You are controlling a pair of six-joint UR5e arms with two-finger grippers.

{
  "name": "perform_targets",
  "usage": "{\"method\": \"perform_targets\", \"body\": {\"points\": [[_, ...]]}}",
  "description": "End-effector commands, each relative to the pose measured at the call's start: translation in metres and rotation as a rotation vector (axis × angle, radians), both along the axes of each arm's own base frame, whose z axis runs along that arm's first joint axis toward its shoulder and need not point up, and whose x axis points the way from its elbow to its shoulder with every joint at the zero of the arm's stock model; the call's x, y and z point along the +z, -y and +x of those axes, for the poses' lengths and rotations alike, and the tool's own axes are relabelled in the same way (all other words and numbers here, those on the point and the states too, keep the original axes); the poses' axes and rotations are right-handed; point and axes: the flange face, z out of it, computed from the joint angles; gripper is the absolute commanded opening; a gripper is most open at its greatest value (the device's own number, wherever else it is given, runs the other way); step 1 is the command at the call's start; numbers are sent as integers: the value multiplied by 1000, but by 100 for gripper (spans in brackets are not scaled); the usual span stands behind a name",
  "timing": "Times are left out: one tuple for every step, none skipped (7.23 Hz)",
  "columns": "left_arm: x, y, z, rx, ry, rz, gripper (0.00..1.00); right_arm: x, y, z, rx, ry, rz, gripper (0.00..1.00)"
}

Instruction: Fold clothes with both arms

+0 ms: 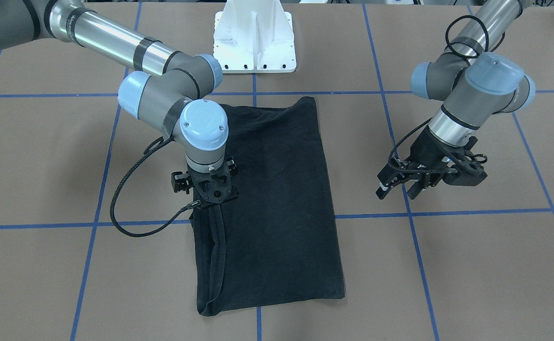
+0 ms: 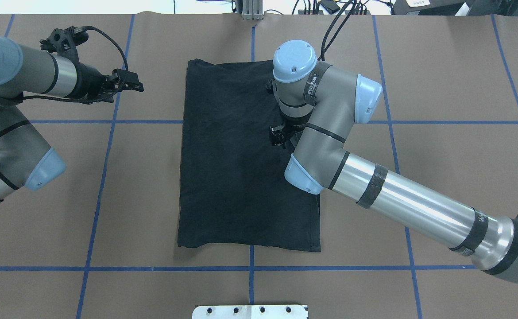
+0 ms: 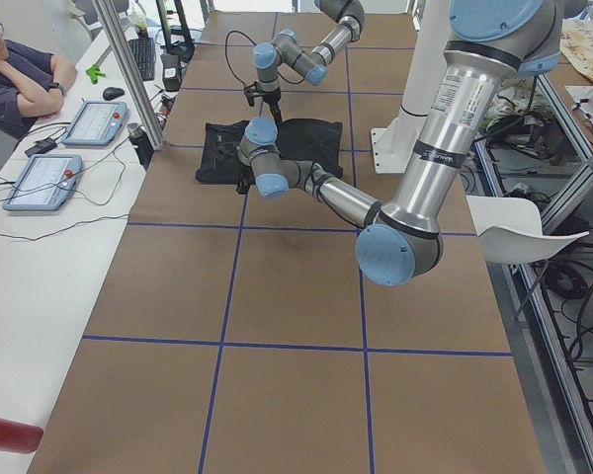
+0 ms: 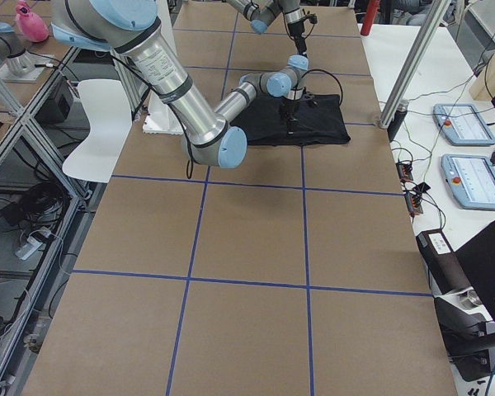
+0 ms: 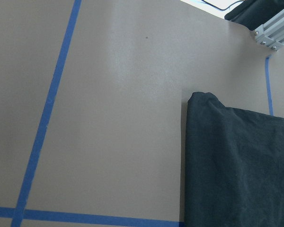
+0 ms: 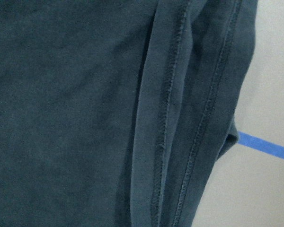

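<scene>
The clothes are one black T-shirt (image 1: 281,189) (image 2: 232,168), lying flat as a long folded rectangle in the middle of the table. No chest graphic shows. My right gripper (image 1: 214,201) points straight down at the shirt's long hemmed edge. It is open. The right wrist view is filled with dark cloth (image 6: 75,118) and stitched hems. My left gripper (image 1: 400,189) (image 2: 130,84) hangs open over bare table, well apart from the shirt's other long side. A shirt corner (image 5: 236,165) shows in the left wrist view.
The white base pedestal (image 1: 255,42) stands at the robot's side of the table. Blue tape lines (image 1: 447,213) grid the brown tabletop. A seated person (image 3: 20,74) and control tablets (image 4: 470,177) are at a side bench beyond the table.
</scene>
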Motion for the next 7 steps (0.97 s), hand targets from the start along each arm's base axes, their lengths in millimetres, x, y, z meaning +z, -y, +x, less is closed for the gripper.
{"method": "perform_targets", "body": {"points": [[0, 0, 0, 1, -1, 0, 100, 11, -3, -9, -6, -22, -6, 99], [0, 0, 0, 1, -1, 0, 100, 18, 0, -10, -5, -34, -15, 99], [-1, 0, 0, 1, -2, 1, 100, 19, 2, -8, -1, -37, -16, 99], [-3, 0, 0, 1, -4, 3, 100, 22, 7, -3, 4, -41, -21, 99], [-4, 0, 0, 1, -5, 5, 100, 32, 9, -1, 5, -49, -26, 99], [-4, -2, 3, 6, -4, 5, 100, 33, 16, 7, 10, -50, -28, 99], [-5, -3, 4, 6, -6, 6, 100, 44, 21, 16, 17, -54, -37, 99]]}}
